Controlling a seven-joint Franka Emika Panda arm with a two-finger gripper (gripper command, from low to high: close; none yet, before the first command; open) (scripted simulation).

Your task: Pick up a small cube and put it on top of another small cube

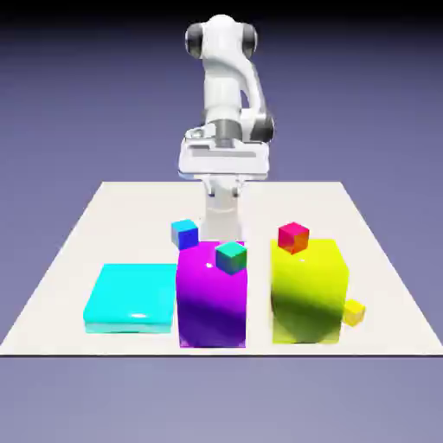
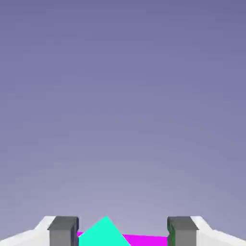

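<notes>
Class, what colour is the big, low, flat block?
The flat block is cyan; the exterior view shows it best.

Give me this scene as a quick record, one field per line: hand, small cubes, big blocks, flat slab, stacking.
hand: open, nothing held
small green cube: on the purple block
small red-magenta cube: on the large yellow block
small blue cube: at the purple block's far left corner, its support unclear
small yellow cube: beside the large yellow block, exterior view's right
cyan slab: flat on the table, exterior view's left
stacking: no small cube on another yet
</notes>
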